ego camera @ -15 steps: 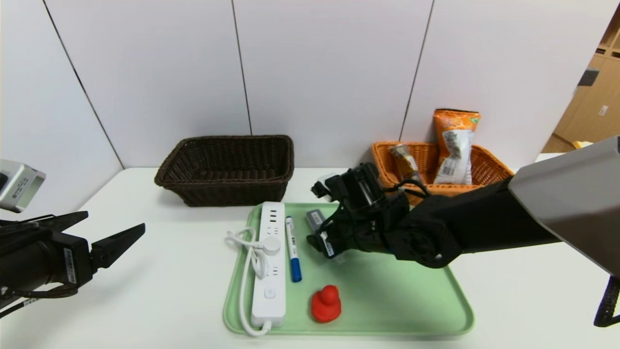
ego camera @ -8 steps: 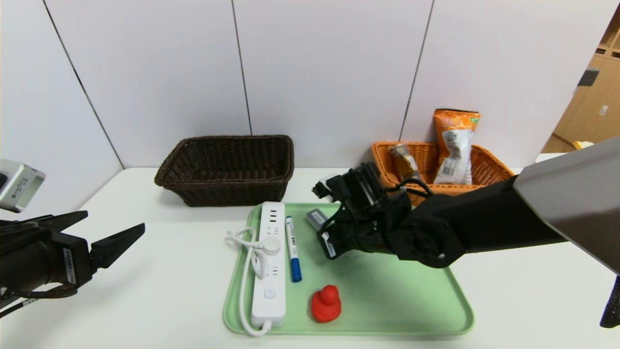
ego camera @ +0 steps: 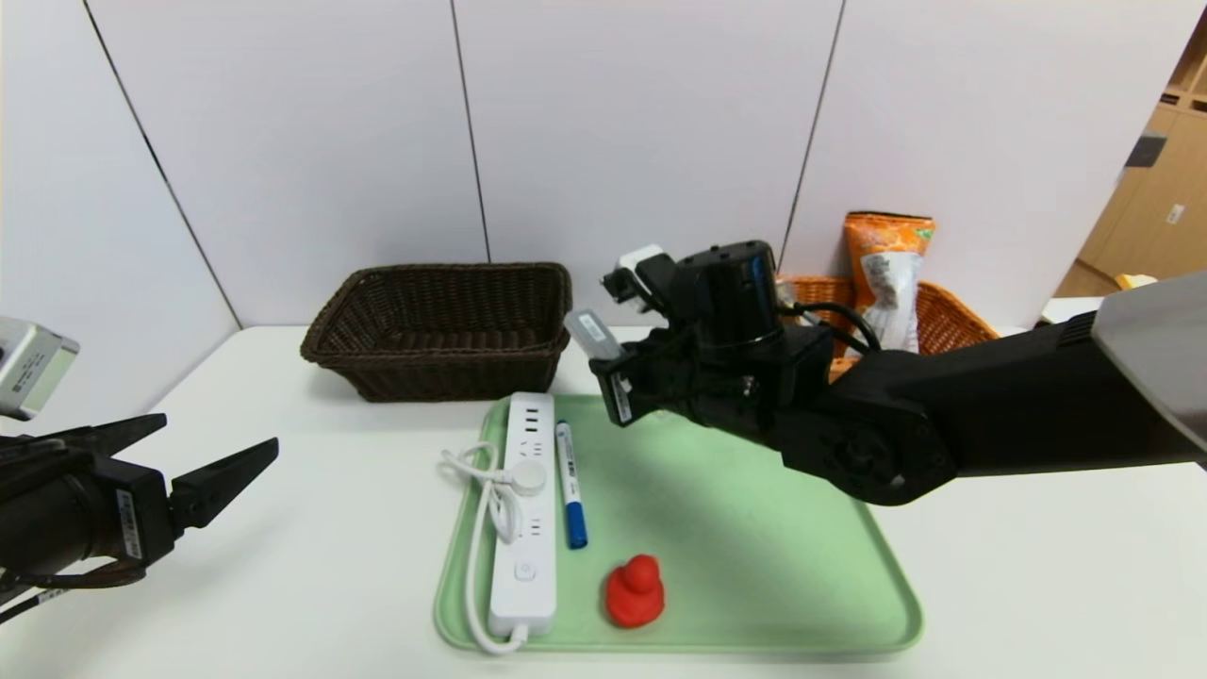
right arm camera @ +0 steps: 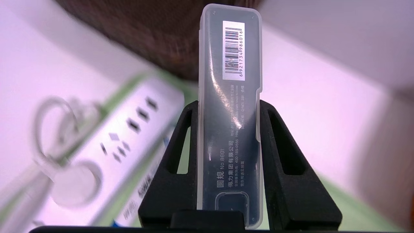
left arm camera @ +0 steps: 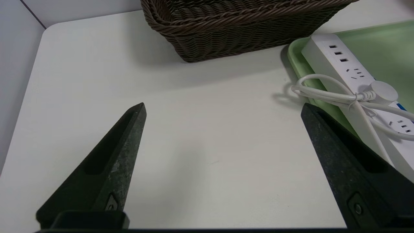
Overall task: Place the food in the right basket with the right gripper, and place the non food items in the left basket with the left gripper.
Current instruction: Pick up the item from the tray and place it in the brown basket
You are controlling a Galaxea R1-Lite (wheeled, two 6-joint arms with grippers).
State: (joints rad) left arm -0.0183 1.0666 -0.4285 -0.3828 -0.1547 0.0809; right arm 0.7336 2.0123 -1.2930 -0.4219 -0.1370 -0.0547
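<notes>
The right gripper (ego camera: 613,382) pinches a slim translucent case (right arm camera: 229,106) between its fingers, lifted above the tray (ego camera: 886,604). The case's long axis runs straight out past the fingertips, barcode label at the far end. The brown basket (ego camera: 443,325) lies just beyond it; the orange basket (ego camera: 962,330) sits behind the arm. The left gripper (ego camera: 203,467) waits spread wide, well apart.

White panelled wall (ego camera: 641,132), wooden cabinets (ego camera: 1155,203)

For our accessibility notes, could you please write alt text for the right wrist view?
The right gripper clamps a slim translucent plastic case with a barcode label, held lengthwise between its black fingers. Behind it lie a white power strip on a green tray and a dark wicker basket.
</notes>
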